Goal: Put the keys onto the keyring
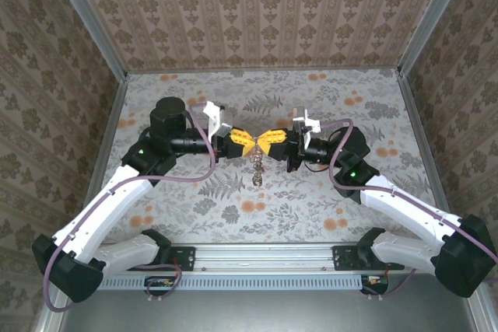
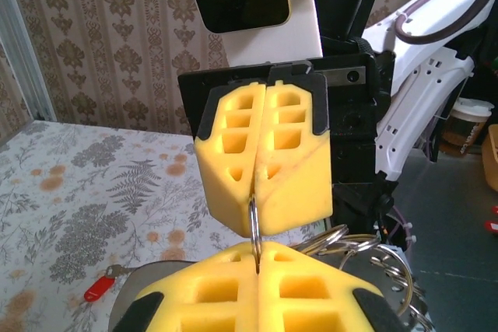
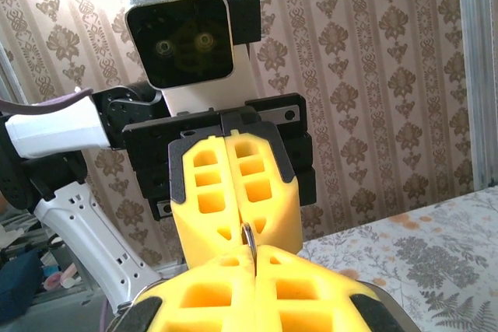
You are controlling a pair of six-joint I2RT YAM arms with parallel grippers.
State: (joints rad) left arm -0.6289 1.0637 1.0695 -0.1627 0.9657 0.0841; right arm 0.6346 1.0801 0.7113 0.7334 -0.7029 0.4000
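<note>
The left end effector (image 1: 247, 144) and the right end effector (image 1: 269, 142) meet tip to tip above the middle of the flowered counter (image 1: 311, 207). Each has its yellow fingers pressed together, and each is pinching the keyring (image 2: 254, 221), a thin metal ring standing on edge in the narrow gap between the two sets of fingertips. Both wrist views show only a short arc of that ring. The rest is buried in the seams of the foam fingers, so how deep either grip goes cannot be seen.

From above, a small dangling bunch (image 1: 255, 170) hangs beneath the meeting point, clear of the counter. It is too small and dark there to tell what is in it. In the left wrist view, more metal loops (image 2: 373, 266) curl out at the lower right, partly behind the near fingers and cut off by the frame edge. Whether they join the pinched ring cannot be made out.

One key (image 2: 97, 287) with a red head hangs in the air at the lower left of that view, part of the dangling bunch, its short silvery shaft partly hidden.
</note>
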